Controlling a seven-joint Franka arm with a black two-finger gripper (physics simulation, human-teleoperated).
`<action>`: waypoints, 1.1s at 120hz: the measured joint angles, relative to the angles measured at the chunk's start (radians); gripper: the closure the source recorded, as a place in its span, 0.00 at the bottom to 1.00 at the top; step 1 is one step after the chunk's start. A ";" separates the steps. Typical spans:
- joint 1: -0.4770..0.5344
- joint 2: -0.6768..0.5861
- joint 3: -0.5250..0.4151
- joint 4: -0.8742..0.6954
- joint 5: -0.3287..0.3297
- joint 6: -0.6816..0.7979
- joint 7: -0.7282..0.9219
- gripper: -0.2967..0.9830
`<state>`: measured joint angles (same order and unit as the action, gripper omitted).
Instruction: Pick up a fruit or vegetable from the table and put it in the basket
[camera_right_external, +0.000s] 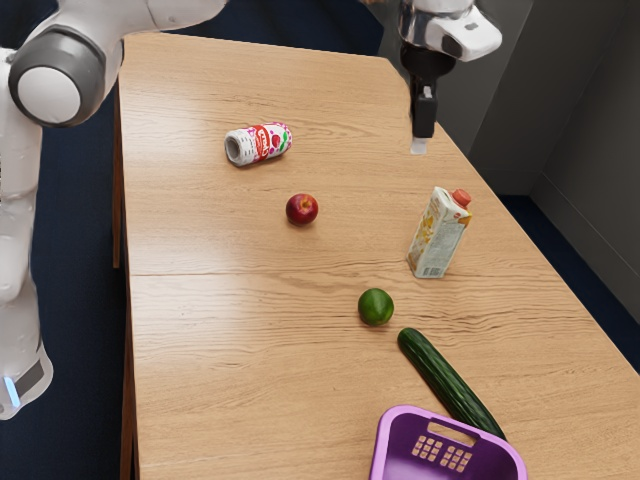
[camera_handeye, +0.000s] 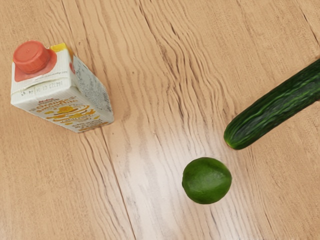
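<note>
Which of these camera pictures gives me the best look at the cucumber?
The exterior view: it shows nearly the whole cucumber, lying on the table and reaching to the purple basket. The wrist view shows one end closer up, skin streaks included, but the picture's edge cuts off the rest.

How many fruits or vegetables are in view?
3: cucumber beside the basket, lime near the cucumber's end, apple near the can. The cut-off basket could hide more.

- The white arm (camera_right_external: 20, 200) rises at the exterior view's left, its grey-ringed joint (camera_right_external: 50, 94) bent.
- The black gripper (camera_right_external: 419, 146) hangs toward the exterior view's right, pointing down.
</note>
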<state>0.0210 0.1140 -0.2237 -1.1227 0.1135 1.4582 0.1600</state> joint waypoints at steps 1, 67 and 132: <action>-0.007 0.006 0.000 -0.001 0.001 0.000 0.000 0.23; -0.051 0.073 0.000 -0.186 0.012 0.073 0.007 0.23; -0.046 -0.026 0.007 -0.676 -0.096 0.481 0.012 0.23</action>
<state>-0.0252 0.0883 -0.2162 -1.7986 0.0170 1.9396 0.1723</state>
